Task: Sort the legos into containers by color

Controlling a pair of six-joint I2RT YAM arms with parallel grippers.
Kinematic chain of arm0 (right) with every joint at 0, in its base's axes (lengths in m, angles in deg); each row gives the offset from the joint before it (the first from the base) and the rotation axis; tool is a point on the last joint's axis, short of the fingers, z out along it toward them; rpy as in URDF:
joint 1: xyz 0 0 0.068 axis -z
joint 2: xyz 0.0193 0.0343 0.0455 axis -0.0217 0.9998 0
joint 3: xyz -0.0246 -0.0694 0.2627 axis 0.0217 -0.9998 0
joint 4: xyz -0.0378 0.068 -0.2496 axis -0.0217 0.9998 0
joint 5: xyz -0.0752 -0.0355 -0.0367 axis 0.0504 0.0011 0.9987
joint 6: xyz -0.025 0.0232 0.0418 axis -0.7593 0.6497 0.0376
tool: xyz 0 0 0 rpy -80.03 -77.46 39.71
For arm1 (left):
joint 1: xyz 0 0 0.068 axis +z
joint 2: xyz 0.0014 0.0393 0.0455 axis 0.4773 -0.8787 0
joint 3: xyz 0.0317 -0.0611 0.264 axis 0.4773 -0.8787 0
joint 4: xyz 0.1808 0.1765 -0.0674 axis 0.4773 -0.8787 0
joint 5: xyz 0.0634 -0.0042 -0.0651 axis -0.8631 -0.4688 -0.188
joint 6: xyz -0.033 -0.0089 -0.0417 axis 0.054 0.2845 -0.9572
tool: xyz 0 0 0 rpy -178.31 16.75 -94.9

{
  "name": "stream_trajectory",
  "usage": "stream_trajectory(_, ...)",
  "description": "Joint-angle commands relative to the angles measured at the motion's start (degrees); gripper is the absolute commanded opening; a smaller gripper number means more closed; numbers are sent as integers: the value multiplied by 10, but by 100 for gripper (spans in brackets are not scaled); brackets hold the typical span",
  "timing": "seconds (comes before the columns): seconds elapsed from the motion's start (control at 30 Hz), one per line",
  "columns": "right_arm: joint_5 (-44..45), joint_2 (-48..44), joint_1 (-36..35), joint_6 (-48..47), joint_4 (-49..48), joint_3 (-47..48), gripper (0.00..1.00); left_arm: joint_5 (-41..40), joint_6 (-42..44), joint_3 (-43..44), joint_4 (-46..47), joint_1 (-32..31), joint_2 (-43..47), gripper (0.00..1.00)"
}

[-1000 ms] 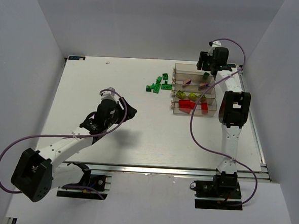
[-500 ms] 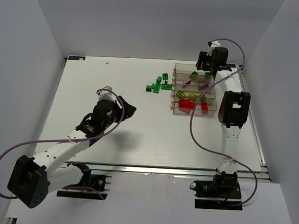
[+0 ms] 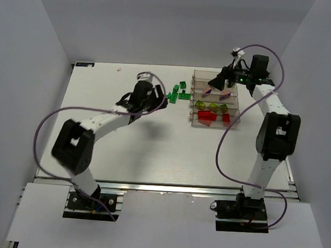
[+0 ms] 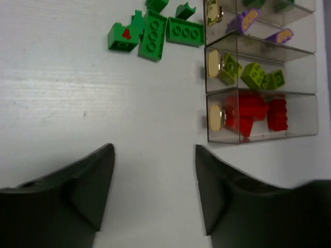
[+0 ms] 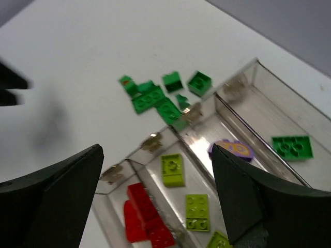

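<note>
Several loose green legos (image 3: 176,94) lie on the white table just left of the containers (image 3: 216,126), a block of clear bins side by side. The bins hold red bricks (image 5: 145,217), yellow-green bricks (image 5: 172,169), two purple pieces (image 5: 231,150) and, in the far bin, one green brick (image 5: 292,146). My right gripper (image 5: 156,150) hangs open over the bins with nothing between its fingers. My left gripper (image 4: 154,147) is open and empty above bare table, short of the green legos (image 4: 152,36) and left of the containers (image 4: 258,137).
Grey walls close in the table on three sides. Both purple cables loop off the arms over the near half of the table. The left arm (image 3: 104,120) stretches diagonally across the table's middle.
My left arm has swung far forward and right, toward the loose green legos. The right gripper has opened wider and its wrist has turned above the far bin.
</note>
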Motion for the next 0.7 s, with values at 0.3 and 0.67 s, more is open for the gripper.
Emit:
stream_trajectory(0.3, -154, -215, 54, 29, -62, -162, 77, -87, 141, 441, -222, 2, -343, 93)
stream_trajectory(0.67, -159, -226, 74, 56, -80, -188, 74, -132, 155, 544, -238, 2, -439, 84)
